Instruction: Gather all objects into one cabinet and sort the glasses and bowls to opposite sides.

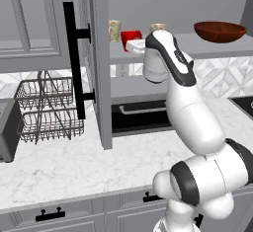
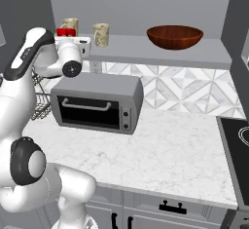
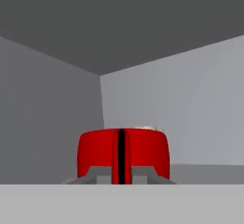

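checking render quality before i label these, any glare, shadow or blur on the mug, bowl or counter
Left base view: soft and slightly blurred, red mug half hidden behind the hand. Right base view: sharper, glossy highlights on the reddish-brown bowl, flat even light on the marble counter. Hand view: mug evenly lit, soft edges, no glare.

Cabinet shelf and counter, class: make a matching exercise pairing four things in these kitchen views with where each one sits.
Things:
1. red mug
2. reddish-brown bowl
3. toaster oven
4. wire rack

Places:
A. on the marble counter, under the shelf
B. far right end of the shelf
C. left part of the shelf, right at the gripper
D. on the counter, left of the open cabinet door

Pairs: 1-C, 2-B, 3-A, 4-D
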You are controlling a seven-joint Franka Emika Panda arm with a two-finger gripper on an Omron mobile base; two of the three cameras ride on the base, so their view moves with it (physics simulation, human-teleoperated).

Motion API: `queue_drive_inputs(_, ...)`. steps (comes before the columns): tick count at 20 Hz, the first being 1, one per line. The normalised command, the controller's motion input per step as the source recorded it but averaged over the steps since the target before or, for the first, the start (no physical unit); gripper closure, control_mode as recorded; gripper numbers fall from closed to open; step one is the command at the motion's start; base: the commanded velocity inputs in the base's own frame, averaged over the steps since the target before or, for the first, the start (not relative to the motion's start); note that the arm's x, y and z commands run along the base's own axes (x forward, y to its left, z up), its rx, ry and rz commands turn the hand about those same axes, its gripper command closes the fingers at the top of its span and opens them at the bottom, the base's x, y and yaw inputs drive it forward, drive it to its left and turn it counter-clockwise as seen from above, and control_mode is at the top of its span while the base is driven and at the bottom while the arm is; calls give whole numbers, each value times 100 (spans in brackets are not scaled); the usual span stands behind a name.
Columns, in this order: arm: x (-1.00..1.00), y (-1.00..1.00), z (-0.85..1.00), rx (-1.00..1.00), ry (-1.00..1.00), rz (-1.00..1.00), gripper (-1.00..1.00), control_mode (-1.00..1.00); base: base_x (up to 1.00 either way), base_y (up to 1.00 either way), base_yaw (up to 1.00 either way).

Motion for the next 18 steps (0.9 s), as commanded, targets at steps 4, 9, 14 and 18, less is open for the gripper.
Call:
queue_drive_inputs(4,-29,-8,-30,-1,2,0,100,-100,0,0,0)
queue_drive_inputs(9,-6,0,-7,-1,0,0,100,-100,0,0,0)
queue_drive_inputs(14,17,2,6,0,1,0,100,-100,0,0,0)
queue_drive_inputs(18,17,23,0,0,0,4,100,-100,0,0,0)
